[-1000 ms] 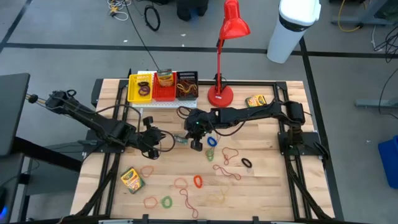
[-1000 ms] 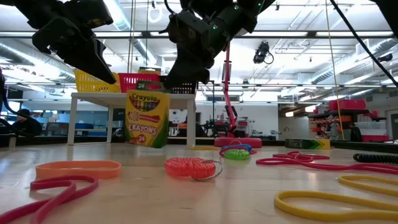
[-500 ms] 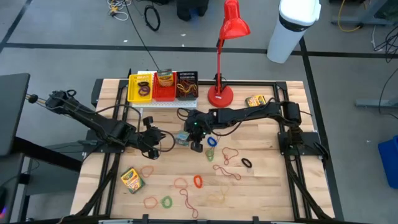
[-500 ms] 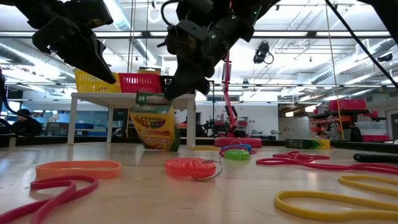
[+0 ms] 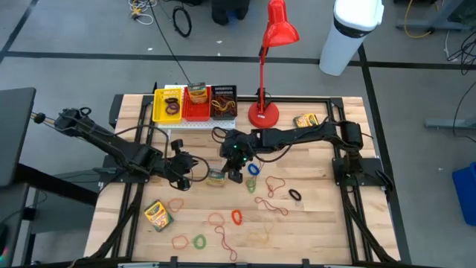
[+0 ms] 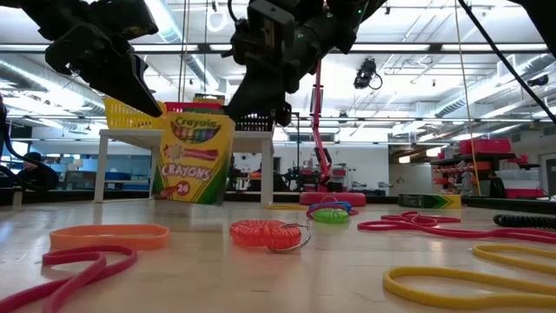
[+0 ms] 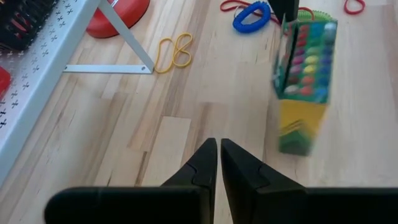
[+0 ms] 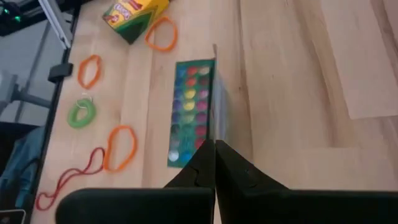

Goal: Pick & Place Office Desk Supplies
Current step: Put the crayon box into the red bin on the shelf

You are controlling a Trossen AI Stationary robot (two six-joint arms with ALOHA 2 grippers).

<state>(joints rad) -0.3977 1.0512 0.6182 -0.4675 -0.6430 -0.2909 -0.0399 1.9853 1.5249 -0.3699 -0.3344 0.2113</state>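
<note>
crayon box (image 6: 193, 158) below closed right gripper (image 6: 261, 111)

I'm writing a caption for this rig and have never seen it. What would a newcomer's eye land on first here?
Probably the tall red desk lamp rising from the wooden table's far edge, beside the yellow, red and black bins. Next, mid-table, the shut right gripper poised beside a green-and-yellow crayon box standing slightly tilted, the shut left gripper waiting nearby. Coloured rubber-band loops litter the near half.

A robotics lab: a wooden bench (image 5: 312, 223) in a black metal frame (image 5: 362, 216) stands on taped grey floor (image 5: 74, 45), cables (image 5: 181, 20) trailing, with exposed ceiling ducts (image 6: 486, 61) and strip lights (image 6: 165, 17) beyond.
</note>
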